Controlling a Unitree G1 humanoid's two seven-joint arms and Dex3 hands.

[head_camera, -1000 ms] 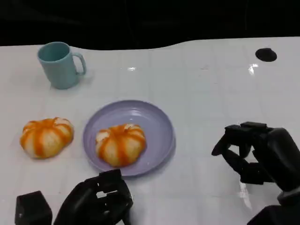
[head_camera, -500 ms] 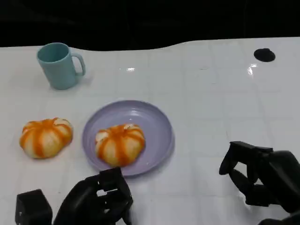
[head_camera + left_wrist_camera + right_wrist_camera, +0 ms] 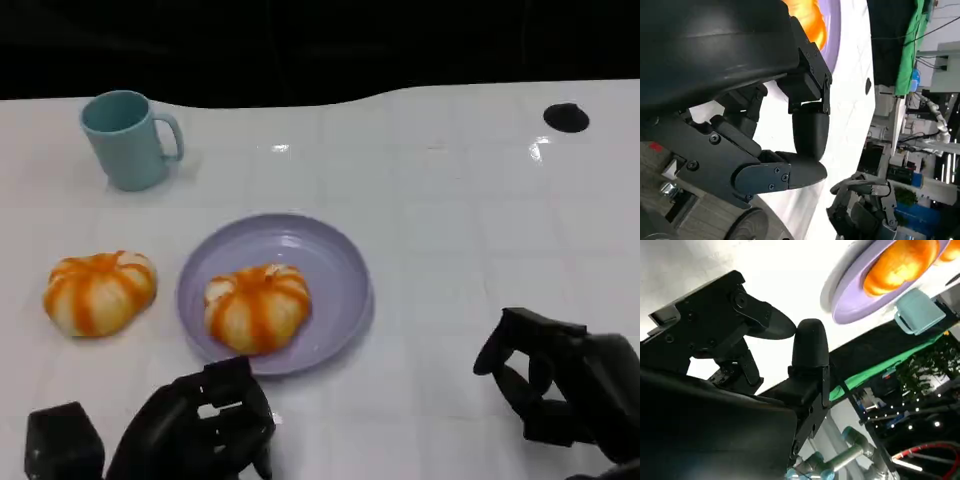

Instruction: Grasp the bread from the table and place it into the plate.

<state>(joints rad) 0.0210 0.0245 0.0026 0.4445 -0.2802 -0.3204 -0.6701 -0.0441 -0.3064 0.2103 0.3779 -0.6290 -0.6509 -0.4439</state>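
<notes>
Presently, we list what lies before us.

Table: white, bearing everything below.
Plate: lilac, near the middle of the table; one striped orange bun already sits in it, toward its near-left part.
Bread: a second striped bun, on the bare table just left of the plate, apart from its rim. It is roundish, a little wider than deep, so we judge its long axis to run roughly side to side.
Mug: teal, upright, well behind the bread, handle toward the plate.
Left hand: low at the near edge, in front of the plate's near rim; fingers curled inward with nothing between them (the left wrist view shows the same empty curl).
Right hand: at the near right, well apart from plate and bread; fingers bent and closed together, holding nothing.
Governing relation: the bread lies forward and to the left of the left hand, which is much the nearer; we judge that arm the natural one to reach, with the plate then just rightward.
Dark disc: far right, clear of the work.
</notes>
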